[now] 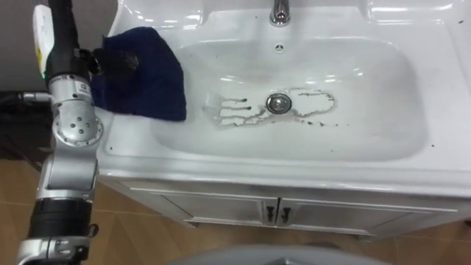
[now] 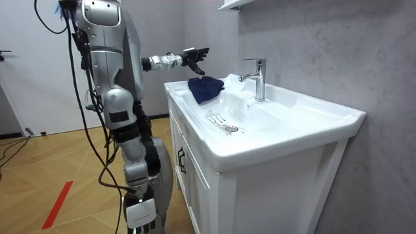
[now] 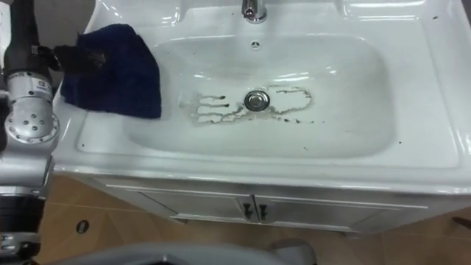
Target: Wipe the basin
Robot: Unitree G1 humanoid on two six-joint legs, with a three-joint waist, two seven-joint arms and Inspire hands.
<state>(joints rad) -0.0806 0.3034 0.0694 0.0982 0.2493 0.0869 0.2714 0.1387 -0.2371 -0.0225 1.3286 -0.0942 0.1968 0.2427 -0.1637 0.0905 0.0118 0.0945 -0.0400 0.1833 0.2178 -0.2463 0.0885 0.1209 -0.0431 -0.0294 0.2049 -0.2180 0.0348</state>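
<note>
- While the robot stands at the front of the white ceramic basin (image 1: 294, 174), on the room view's left, its left arm is stretched forward over the basin's rear left corner.
- Its left hand (image 1: 118, 62) hovers over the dark blue crumpled cloth (image 1: 151, 85), fingers spread and straight, holding nothing.
- Seen from the room view, there is a clear gap between that hand and the cloth below it.
- The cloth lies on the basin's left rim, and its right edge droops over into the bowl.
- Dark dirty streaks (image 1: 235, 112) run across the bowl's floor just left of the round metal drain (image 1: 279, 103).
- A thin dark looping smear (image 1: 318, 101) sits just right of the drain, with a few specks near it.
- A chrome tap (image 1: 278, 11) stands upright at the middle of the back rim, its spout over the bowl.
- Under the basin is a white cabinet (image 1: 213, 207) with two small dark handles at its middle, standing on a brown wooden floor (image 1: 18, 199).
</note>
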